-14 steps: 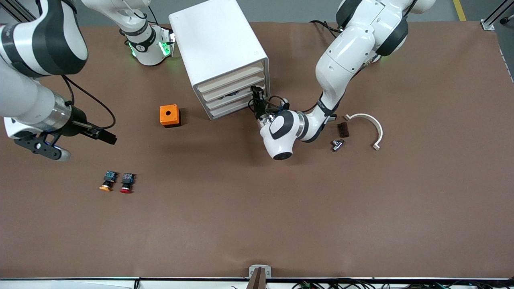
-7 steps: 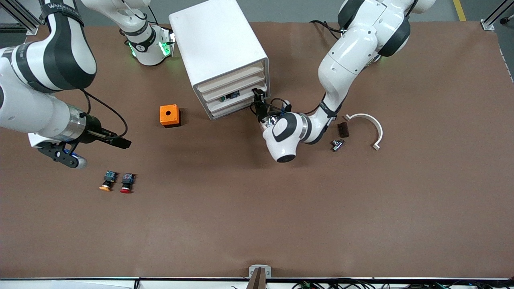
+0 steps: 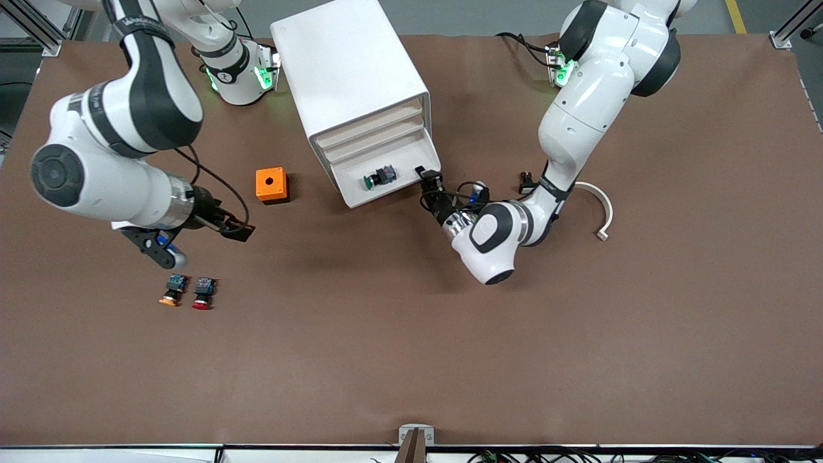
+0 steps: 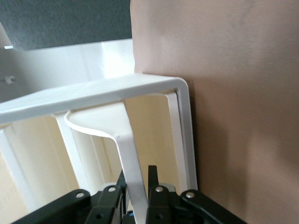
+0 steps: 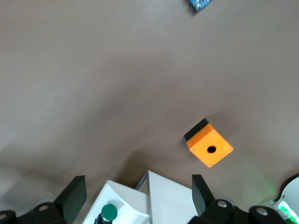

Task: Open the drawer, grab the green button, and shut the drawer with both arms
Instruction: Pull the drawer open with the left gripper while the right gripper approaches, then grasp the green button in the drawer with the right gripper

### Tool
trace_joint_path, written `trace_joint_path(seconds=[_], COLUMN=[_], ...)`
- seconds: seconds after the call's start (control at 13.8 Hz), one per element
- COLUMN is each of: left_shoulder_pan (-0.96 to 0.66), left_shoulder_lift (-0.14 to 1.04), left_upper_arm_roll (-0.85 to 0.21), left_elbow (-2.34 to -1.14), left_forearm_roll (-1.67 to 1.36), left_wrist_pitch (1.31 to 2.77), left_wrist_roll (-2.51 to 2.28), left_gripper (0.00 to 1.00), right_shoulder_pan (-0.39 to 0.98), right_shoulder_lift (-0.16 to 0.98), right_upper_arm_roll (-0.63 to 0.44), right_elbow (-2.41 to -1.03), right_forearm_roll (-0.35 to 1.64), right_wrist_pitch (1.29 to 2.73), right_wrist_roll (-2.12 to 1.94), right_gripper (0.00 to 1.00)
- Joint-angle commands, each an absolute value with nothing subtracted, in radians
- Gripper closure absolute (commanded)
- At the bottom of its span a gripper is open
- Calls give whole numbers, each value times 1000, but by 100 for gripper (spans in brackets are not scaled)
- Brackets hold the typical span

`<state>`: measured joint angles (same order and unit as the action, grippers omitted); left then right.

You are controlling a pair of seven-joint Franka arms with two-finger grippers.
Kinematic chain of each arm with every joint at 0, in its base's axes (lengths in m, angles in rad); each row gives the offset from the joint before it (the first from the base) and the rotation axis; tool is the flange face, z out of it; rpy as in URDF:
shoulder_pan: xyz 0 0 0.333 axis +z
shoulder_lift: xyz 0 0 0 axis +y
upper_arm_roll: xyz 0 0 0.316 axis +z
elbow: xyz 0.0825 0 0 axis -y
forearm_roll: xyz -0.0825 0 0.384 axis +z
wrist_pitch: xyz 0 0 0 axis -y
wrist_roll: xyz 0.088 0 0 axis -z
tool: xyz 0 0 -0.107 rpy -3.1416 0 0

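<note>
Drawer (image 3: 392, 180): third from top in the white cabinet (image 3: 350, 77), pulled out toward the front camera, its white tray exposed.
Green-capped button (image 3: 379, 177): lying on its side in the open drawer, cap toward the right arm's end of the bench (image 3: 411, 347).
Left claw (image 3: 429, 183): at the drawer's front corner toward the left arm's end; in the left wrist view its black fingers (image 4: 156, 186) are clamped on the drawer's front lip.
Right claw (image 3: 235, 228): fingers spread apart, holding nothing, over bare bench nearer the front camera than the orange box with a hole (image 3: 271, 184).
Yellow-capped button (image 3: 172, 289) and red-capped button (image 3: 203, 292): side by side on the bench, near the right claw, nearer the front camera.
White curved bracket (image 3: 598, 206): on the bench beside the left arm.
</note>
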<state>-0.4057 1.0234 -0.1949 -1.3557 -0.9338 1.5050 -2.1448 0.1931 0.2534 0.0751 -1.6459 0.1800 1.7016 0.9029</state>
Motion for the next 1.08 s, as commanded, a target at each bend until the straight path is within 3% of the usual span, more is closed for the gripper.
trace_joint_path(seconds=[0.0, 0.29, 0.43, 0.58, 1.01], left_shoulder_pan=[-382, -359, -357, -357, -322], left_shoulder_lift=[1028, 1026, 1023, 1022, 1014], left_upper_arm_roll=[-196, -196, -196, -196, -199], left_elbow=[-1331, -1331, -1331, -1331, -1316], left_forearm_roll=[-962, -966, -966, -965, -954], left_wrist_pitch=[1512, 1513, 1516, 1523, 1513], left_wrist_roll=[-2143, -2138, -2134, -2120, -1841], left_gripper=[80, 74, 45, 1, 0], right_shoulder_pan=[268, 382, 442, 488, 624], right_shoulder_lift=[278, 278, 281, 298, 344], right_upper_arm_roll=[69, 69, 69, 67, 67], right_elbow=[-1644, -1698, -1724, -1750, -1845], right_forearm_roll=[199, 255, 255, 255, 252], right_wrist_pitch=[1706, 1791, 1851, 1914, 2137], right_wrist_roll=[1044, 1216, 1302, 1373, 1523], right_gripper=[0, 0, 0, 0, 0])
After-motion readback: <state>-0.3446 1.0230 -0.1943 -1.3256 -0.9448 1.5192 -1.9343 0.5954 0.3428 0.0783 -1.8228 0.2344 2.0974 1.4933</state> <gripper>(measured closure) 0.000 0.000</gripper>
